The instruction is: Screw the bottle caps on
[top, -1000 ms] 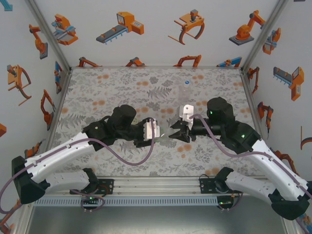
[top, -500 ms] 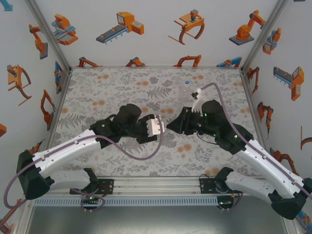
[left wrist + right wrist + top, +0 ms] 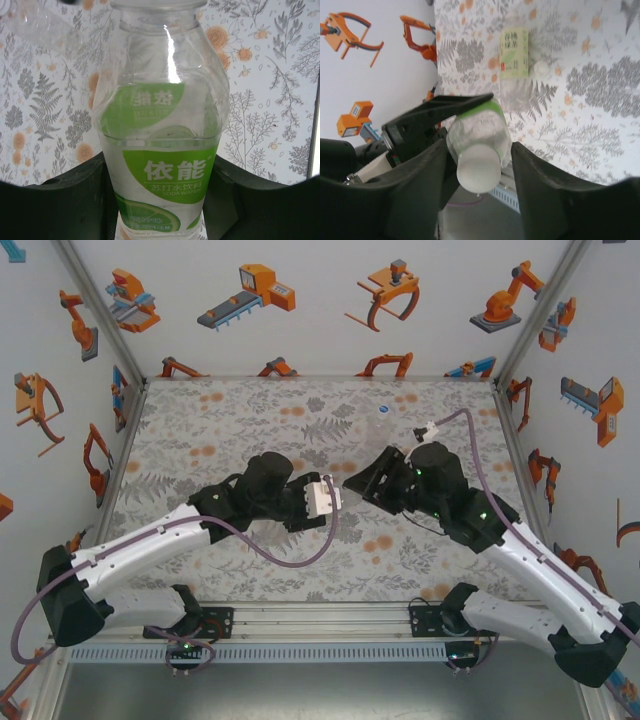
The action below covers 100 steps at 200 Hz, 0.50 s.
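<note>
While the left gripper point(image 3: 160, 190) has its jaws clamped on the lower body of the green-label bottle point(image 3: 160, 125), one black finger on each side of the label, the right gripper point(image 3: 479, 160) sits at that bottle's top end. Its jaws are spread, with the white cap point(image 3: 478, 172) sitting between them. From the right wrist view there's a sliver of daylight between the cap and each finger, so they're around it, not pinching it.

The bottle itself is thin clear plastic, rounded at the shoulders and a bit dented, with a bright glare streak down the front. The label is glossy lime green with white lettering and a lime-slice picture near the bottom. The cap is plain matte white, a short round cylinder much narrower than the bottle's body. The fingers on both grippers are matte black and chunky.

Out past the green-label bottle, a yellow-label bottle point(image 3: 514, 52) lies on its side on the tabletop point(image 3: 270, 100), well apart from it. In the left wrist view, a clear bottle point(image 3: 35, 25) with ribbed, crinkly walls lies beyond the green-label bottle's shoulder. The tabletop is covered in a grey fern and orange flower print.
</note>
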Tool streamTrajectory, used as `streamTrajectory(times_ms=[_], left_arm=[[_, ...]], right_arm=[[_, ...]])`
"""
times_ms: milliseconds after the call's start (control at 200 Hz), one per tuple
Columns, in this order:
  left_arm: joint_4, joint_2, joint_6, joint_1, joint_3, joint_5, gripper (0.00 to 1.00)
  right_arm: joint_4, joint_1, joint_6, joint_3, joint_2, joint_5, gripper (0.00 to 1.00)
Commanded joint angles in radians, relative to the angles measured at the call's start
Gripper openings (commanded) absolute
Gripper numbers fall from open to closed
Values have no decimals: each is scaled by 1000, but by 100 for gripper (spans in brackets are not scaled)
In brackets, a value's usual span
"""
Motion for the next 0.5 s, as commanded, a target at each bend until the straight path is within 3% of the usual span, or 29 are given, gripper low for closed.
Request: streamTrajectory(times_ms=[0, 95, 245, 496], left_arm=[[35, -31, 11, -6, 34, 46, 0], [32, -41, 10, -6, 38, 62, 0], [-1, -58, 34, -6, 46, 120, 0], [-88, -63, 40, -7, 72, 207, 0]], right_arm=[[52, 3, -262, 59, -47, 44, 59], [94, 3, -492, 57, -72, -9, 59], [163, 3, -864, 19, -122, -224, 60], [-50, 3, -1392, 91, -117, -512, 59]])
